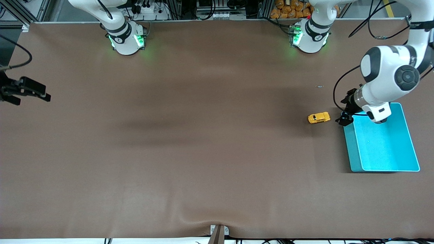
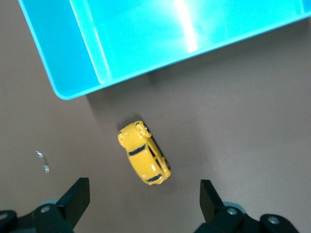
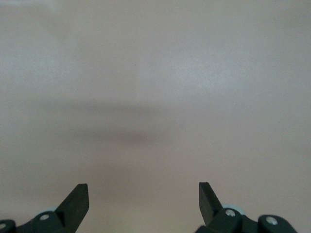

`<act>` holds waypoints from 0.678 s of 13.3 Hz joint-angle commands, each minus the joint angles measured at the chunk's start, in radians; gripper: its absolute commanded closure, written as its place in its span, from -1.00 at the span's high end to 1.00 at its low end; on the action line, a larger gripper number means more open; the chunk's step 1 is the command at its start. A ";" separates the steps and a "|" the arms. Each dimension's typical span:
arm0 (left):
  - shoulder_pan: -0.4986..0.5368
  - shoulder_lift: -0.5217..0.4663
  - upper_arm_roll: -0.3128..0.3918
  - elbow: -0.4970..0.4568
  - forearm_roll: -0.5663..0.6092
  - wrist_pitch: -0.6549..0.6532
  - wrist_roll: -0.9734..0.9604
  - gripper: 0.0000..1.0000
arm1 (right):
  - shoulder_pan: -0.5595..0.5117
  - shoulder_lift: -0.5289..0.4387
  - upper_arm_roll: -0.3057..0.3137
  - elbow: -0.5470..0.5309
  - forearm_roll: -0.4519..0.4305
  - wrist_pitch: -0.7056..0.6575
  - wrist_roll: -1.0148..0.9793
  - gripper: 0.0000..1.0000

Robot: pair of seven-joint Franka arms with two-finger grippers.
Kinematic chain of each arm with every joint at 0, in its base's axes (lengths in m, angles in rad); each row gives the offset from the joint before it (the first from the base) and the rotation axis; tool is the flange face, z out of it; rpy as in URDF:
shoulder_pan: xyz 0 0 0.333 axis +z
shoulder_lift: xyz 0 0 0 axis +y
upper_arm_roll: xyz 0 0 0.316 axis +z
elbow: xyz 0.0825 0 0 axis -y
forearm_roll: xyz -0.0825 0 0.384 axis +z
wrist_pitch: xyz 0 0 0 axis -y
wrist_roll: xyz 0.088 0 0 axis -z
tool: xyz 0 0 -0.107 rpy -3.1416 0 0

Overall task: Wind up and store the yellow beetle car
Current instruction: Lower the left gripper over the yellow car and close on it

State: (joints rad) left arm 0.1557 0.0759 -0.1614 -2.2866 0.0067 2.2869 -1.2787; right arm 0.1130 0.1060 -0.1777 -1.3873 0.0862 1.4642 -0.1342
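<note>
The yellow beetle car (image 1: pixel 318 118) stands on its wheels on the brown table, beside the turquoise bin (image 1: pixel 352 149) on the side toward the right arm's end. My left gripper (image 1: pixel 344 117) is well above the table next to the car, open and empty. In the left wrist view the car (image 2: pixel 144 159) lies just ahead of the gap in my left gripper (image 2: pixel 143 191), with the bin (image 2: pixel 73 53) past it. The bin holds nothing. My right gripper (image 1: pixel 37 92) moves over the table's edge at the right arm's end, open and empty (image 3: pixel 143 194).
A small shiny scrap (image 1: pixel 319 86) lies on the table farther from the front camera than the car; it also shows in the left wrist view (image 2: pixel 43 161). A metal bracket (image 1: pixel 218 232) sits at the table's near edge.
</note>
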 commanded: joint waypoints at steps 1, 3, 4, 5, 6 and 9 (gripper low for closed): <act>0.005 0.033 -0.010 -0.059 -0.022 0.112 -0.117 1.00 | 0.010 -0.104 0.001 -0.130 -0.028 0.041 0.024 1.00; -0.001 0.068 -0.010 -0.070 -0.021 0.187 -0.219 1.00 | 0.011 -0.120 0.003 -0.134 -0.029 0.038 0.034 1.00; -0.005 0.090 -0.012 -0.082 -0.014 0.230 -0.258 1.00 | 0.011 -0.120 0.003 -0.128 -0.029 0.032 0.047 1.00; -0.007 0.102 -0.013 -0.100 -0.008 0.262 -0.264 1.00 | 0.013 -0.118 0.003 -0.124 -0.029 0.016 0.048 1.00; -0.011 0.107 -0.013 -0.125 -0.008 0.310 -0.268 1.00 | 0.022 -0.118 0.003 -0.124 -0.029 0.010 0.048 1.00; -0.019 0.168 -0.013 -0.154 -0.008 0.432 -0.275 1.00 | 0.025 -0.120 0.003 -0.122 -0.031 0.004 0.048 1.00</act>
State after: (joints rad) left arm 0.1460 0.2192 -0.1742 -2.4204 0.0056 2.6500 -1.5349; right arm 0.1229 0.0155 -0.1742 -1.4820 0.0745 1.4725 -0.1113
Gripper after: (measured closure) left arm 0.000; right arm 0.000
